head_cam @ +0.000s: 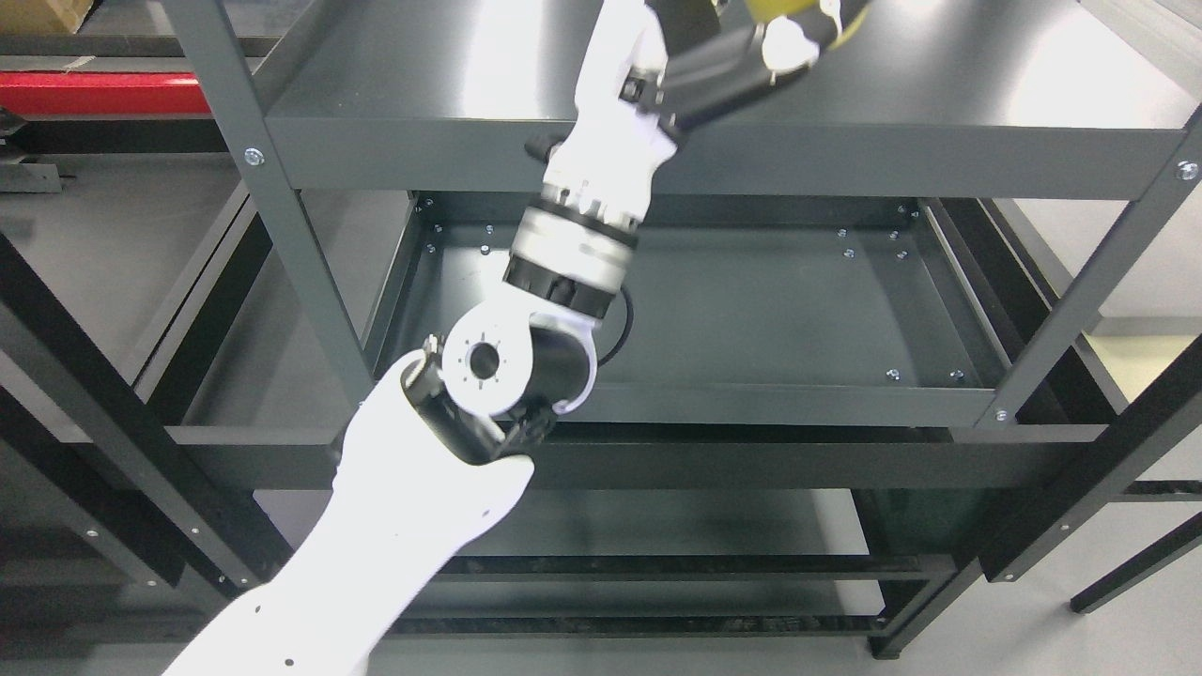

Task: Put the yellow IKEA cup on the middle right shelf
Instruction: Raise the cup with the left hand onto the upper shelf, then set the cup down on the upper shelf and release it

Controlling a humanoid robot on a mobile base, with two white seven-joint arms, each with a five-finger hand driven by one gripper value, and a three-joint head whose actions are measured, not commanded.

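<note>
One white-and-black left hand (751, 56) at top edge, fingers wrapped on yellow plastic cup (850, 23), above dark grey metal shelf (939, 103).

Yellow cup (806, 9) and left robot hand (751, 47), both cropped by the top edge.

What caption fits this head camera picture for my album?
Left hand holds the yellow cup above the dark grey metal shelf.
</note>
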